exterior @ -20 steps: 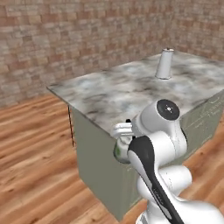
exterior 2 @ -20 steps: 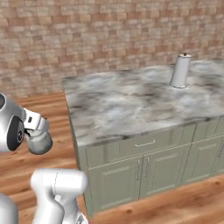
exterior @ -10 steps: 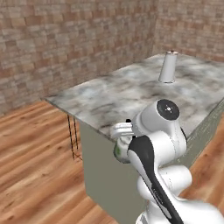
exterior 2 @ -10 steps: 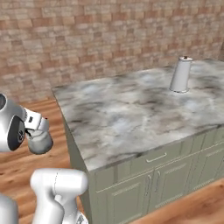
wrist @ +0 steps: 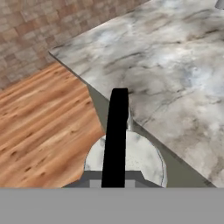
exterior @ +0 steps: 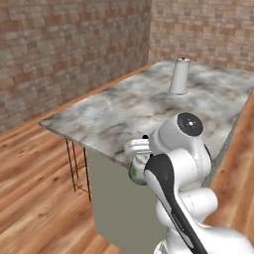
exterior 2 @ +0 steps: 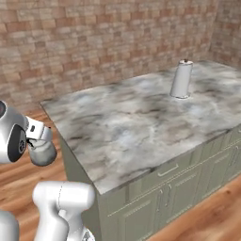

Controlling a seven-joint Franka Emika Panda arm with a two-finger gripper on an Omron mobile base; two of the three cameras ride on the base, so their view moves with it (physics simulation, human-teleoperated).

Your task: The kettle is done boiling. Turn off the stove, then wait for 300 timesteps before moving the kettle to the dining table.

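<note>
Hand view shows our hand [wrist: 116, 181] holding the kettle [wrist: 127, 157] by its handle, beside the table [wrist: 175, 78] edge. We judge it could knock that edge if carried low.

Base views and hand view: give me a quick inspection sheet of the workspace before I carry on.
Surface: marble top, bare near its corner.
Job's things: kettle held off the top, over the wood floor; black handle upright.
Clutter: silver cylinder standing on the far part of the top.
Claw: claw shut on the kettle's handle.
Cables: nothing seen.
Surroundings: brick wall, green cabinet drawers, black wire legs under the overhang.
</note>
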